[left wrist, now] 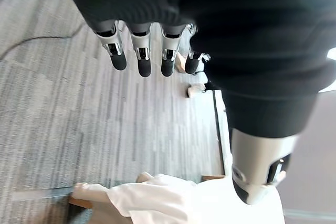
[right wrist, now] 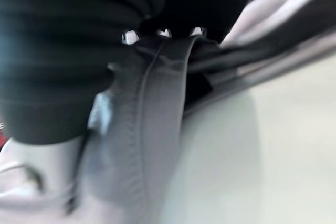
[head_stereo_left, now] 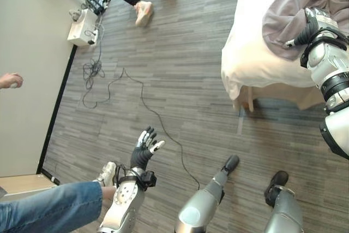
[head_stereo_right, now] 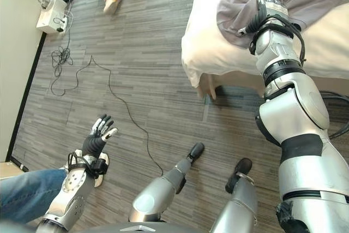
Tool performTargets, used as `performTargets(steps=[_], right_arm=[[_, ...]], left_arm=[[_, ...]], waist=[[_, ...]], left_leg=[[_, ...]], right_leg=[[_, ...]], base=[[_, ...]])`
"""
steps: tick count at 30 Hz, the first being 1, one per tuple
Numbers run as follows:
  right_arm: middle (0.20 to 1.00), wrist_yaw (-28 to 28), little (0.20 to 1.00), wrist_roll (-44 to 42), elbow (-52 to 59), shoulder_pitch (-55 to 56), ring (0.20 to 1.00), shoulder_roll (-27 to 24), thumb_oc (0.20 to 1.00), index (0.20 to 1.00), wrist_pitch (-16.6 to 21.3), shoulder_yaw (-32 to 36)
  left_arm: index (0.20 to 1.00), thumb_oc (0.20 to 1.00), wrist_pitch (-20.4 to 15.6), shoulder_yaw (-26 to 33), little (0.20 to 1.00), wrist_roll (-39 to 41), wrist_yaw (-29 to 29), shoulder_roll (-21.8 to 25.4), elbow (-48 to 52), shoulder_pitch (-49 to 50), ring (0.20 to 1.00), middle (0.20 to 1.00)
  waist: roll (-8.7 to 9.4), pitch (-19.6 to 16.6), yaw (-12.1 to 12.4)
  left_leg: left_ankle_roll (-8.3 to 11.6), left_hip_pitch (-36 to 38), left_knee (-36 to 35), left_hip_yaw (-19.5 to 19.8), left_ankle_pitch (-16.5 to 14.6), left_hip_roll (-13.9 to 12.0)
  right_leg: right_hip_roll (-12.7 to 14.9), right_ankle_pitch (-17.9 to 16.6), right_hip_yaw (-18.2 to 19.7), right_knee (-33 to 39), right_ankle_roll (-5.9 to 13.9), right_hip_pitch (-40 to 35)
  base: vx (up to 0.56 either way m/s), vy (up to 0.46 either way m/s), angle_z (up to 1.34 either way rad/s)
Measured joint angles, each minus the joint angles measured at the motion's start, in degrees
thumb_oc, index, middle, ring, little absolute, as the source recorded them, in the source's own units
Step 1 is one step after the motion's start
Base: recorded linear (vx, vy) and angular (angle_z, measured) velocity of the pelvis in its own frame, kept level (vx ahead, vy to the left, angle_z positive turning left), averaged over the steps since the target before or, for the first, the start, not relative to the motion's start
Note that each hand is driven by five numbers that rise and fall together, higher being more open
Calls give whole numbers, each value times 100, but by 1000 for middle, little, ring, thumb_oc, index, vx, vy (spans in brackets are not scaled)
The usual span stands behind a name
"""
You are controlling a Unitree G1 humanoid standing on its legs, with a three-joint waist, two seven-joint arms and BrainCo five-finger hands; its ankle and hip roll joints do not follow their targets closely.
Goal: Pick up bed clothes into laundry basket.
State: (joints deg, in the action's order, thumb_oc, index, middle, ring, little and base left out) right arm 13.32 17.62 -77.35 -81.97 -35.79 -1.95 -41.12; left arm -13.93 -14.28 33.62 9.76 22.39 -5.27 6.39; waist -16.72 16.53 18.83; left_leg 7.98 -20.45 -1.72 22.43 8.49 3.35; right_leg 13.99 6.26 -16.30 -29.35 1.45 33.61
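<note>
A crumpled heap of grey clothes [head_stereo_left: 289,9] lies on the white bed [head_stereo_left: 245,58] at the upper right. My right hand [head_stereo_right: 268,8] rests on the heap's near edge, its thumb sticking out sideways. In the right wrist view a taut fold of the grey clothes [right wrist: 142,129] runs up into the curled fingers. My left hand [head_stereo_left: 143,148] hangs low over the floor at the lower left, far from the bed. Its fingers [left wrist: 139,56] are straight and hold nothing.
A person's leg in jeans [head_stereo_left: 49,208] and a white shoe [head_stereo_left: 107,174] are right beside my left arm. Another person's shoes [head_stereo_left: 143,12] stand at the far side. A white box with cables [head_stereo_left: 83,25] sits by the left wall, where a person's hand [head_stereo_left: 11,80] shows.
</note>
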Motion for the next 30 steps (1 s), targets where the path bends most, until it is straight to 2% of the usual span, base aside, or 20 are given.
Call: performTargets(steps=[8,9,13,14,15,17,18,19,20,21,22,23,24,25,26,28,30], right_arm=[[200,-167,200,41,0,161,200,156,200,200,19,32],[200,-174,200,-96,77,293,200,124,200,200,69,269],[200,-184,200,-1289,787,1125,200,153,200,200,145,1311],[200,-186,200,-1879,1268,1527,200,150,200,200,177,1519],[200,-178,200,-2234,1595,1834,200,219,200,200,280,1677],[200,-226,200,-3108,2575,2732,200,77,200,200,374,2231],[200,-190,200,-3351,3059,3262,200,136,200,200,502,2524],[200,-185,200,-3429,3163,3460,200,206,200,200,528,2629],[200,-213,200,-3666,3774,4314,200,280,200,200,509,3117],[200,-258,200,-3757,5379,5792,200,569,200,200,608,4057],[200,-267,200,-3826,5689,6681,200,935,200,200,858,3859],[200,-321,200,-3922,5377,6791,200,739,200,200,751,3686],[200,-431,200,-4055,5487,7367,200,621,200,200,754,4214],[200,-452,200,-4146,5705,8108,200,849,200,200,754,5241],[200,-369,200,-4243,5730,8478,200,958,200,200,797,5690],[200,-296,200,-4354,5719,8885,200,971,200,200,859,6247],[200,-234,200,-4360,6019,9170,200,982,200,200,932,6612]], left_arm=[[1000,1000,-2,-7,1000,0,0,-1,-7,-32,1000,1000],[1000,1000,-2,-6,1000,1,2,-29,-24,-98,1000,1000],[1000,1000,-18,-3,1000,2,29,-198,-132,-178,1000,1000],[1000,1000,-18,0,1000,1,30,-232,-151,-205,1000,1000],[1000,1000,-20,0,1000,2,30,-238,-208,-223,1000,1000],[1000,1000,-10,224,1000,3,30,-366,-282,-272,1000,1000],[1000,1000,-12,316,1000,7,49,-375,-285,-234,1000,1000],[1000,1000,-11,333,1000,7,70,-345,-296,-209,1000,1000],[1000,1000,41,336,1000,4,55,-345,-366,-297,1000,1000],[1000,1000,68,441,1000,4,61,-438,-310,-262,1000,1000],[1000,1000,-51,808,1000,8,86,-479,-347,193,1000,1000],[1000,1000,16,785,1000,8,103,-393,-593,126,1000,1000],[1000,1000,148,767,1000,-4,53,-474,-746,-86,1000,1000],[1000,1000,169,1040,1000,-7,2,-731,-673,-101,1000,1000],[1000,1000,121,1185,1000,-8,3,-750,-674,18,1000,1000],[1000,1000,225,1350,1000,-26,56,-597,-905,85,1000,1000],[1000,1000,290,1493,1000,-62,103,-666,-950,39,1000,1000]], waist=[[-84,-64,-144],[-99,-77,-169],[-108,-96,-302],[-81,-99,-481],[-72,-103,-542],[114,-98,-799],[274,-100,-771],[356,-111,-808],[539,-82,-1032],[626,-93,-1020],[952,-232,-1325],[1089,-269,-1581],[1088,-281,-1689],[1163,-318,-1768],[1289,-513,-1863],[1530,-807,-2216],[1614,-971,-2405]], left_leg=[[-5,192,-2,-61,3,-6],[-5,235,-1,-84,4,-6],[-70,518,-21,-100,-42,-27],[-89,573,-7,-120,-70,-28],[-103,609,-6,-140,-78,-43],[-143,710,14,-223,-119,-80],[-136,796,-12,-345,-129,-123],[-154,832,-35,-427,-148,-154],[-62,995,-7,-519,-245,-226],[-26,1158,-28,-511,-293,-263],[-172,1310,-39,-672,-424,-305],[-160,1392,4,-837,-611,-378],[-117,1498,-16,-797,-625,-398],[-120,1724,-87,-778,-626,-436],[-174,1847,-127,-865,-660,-471],[-254,2085,-145,-1095,-726,-533],[-279,2286,-257,-1217,-722,-571]], right_leg=[[-36,-58,59,118,1,-200],[-43,-85,70,162,-7,-253],[-94,-128,72,356,41,-627],[-132,-151,102,482,83,-732],[-161,-237,99,558,63,-811],[-269,-332,164,767,83,-953],[-324,-373,265,859,85,-1035],[-375,-409,314,933,80,-1074],[-498,-453,401,1076,112,-1235],[-514,-450,411,1144,127,-1471],[-611,-403,504,1293,155,-1638],[-721,-481,654,1446,175,-1730],[-733,-567,597,1618,135,-1975],[-750,-567,498,1781,136,-2262],[-795,-542,562,1846,171,-2341],[-892,-565,726,2003,166,-2487],[-940,-671,826,2167,170,-2709]], base=[[6,56,-4],[43,86,-6],[62,50,-2],[104,56,-13],[128,29,-15],[52,6,-26],[148,6,-44],[145,7,-50],[111,8,-24],[87,-10,-48],[143,-25,-71],[178,-30,-60],[123,-15,-1],[118,5,20],[148,19,-18],[131,30,-52],[55,32,-40]])
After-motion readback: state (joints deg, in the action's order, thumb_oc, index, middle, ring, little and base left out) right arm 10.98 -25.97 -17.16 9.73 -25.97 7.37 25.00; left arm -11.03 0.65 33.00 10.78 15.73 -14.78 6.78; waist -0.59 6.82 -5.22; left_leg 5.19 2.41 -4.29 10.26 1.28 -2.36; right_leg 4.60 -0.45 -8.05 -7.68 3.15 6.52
